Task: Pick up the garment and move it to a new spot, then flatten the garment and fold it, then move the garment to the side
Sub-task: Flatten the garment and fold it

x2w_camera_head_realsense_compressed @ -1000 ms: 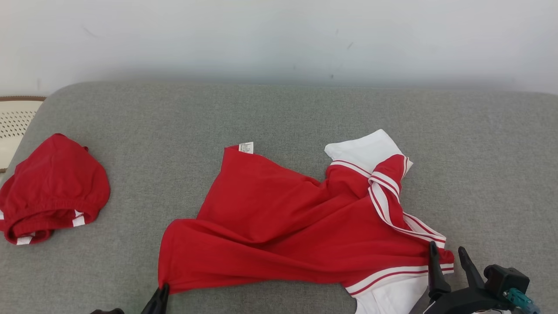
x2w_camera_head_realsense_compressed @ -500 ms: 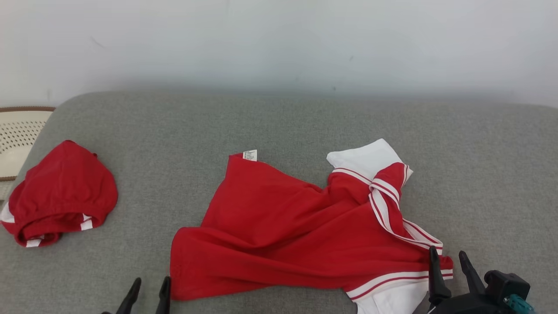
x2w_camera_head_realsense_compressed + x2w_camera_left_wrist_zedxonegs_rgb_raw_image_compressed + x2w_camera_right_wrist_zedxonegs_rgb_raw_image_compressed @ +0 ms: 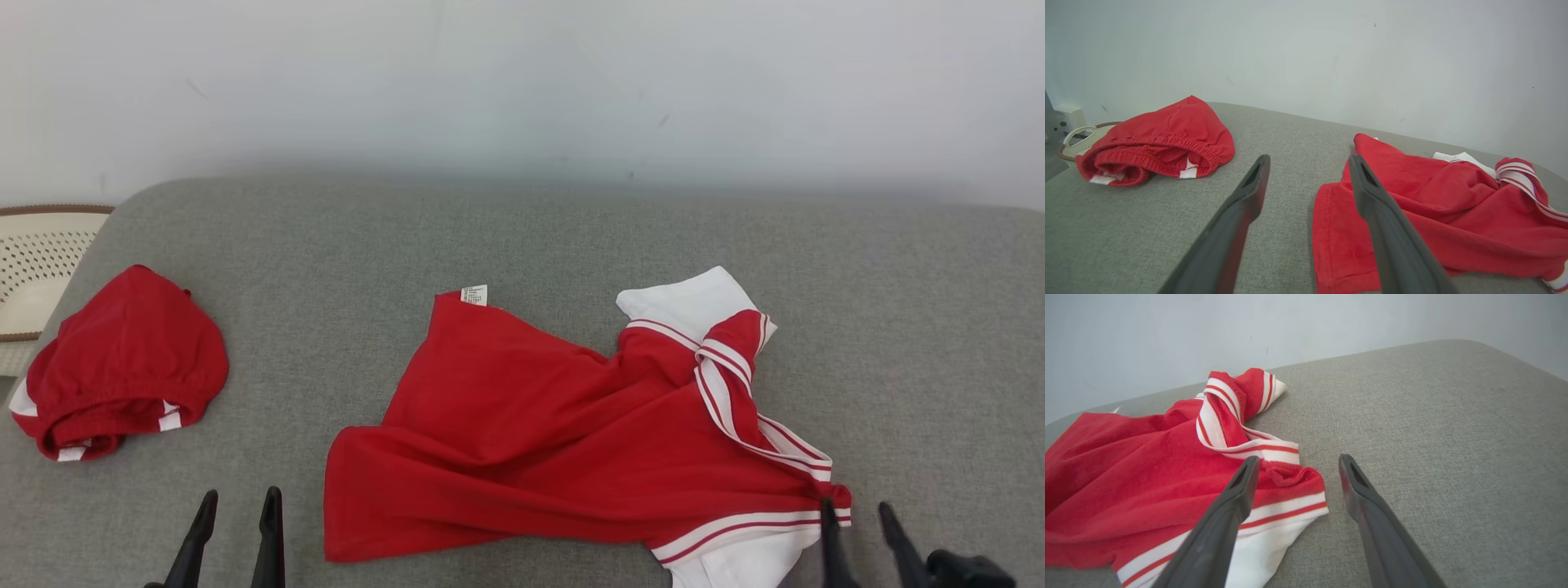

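The red garment [image 3: 531, 433] lay rumpled in the lower middle of the frame on the grey surface [image 3: 522, 237], its striped trim twisted, neither flattened nor folded. The left end effector [image 3: 238, 510] at lower left and the right end effector [image 3: 857, 523] at lower right both stood spread, holding nothing. Flattening, folding and the move aside seemingly remained.

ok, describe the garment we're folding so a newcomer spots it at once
On the grey padded surface, look mid to right. The shirt lies spread there, wrinkled. Unlike the bunched red garment at the left edge, it has white sleeves, a striped collar and a white tag at its far corner.
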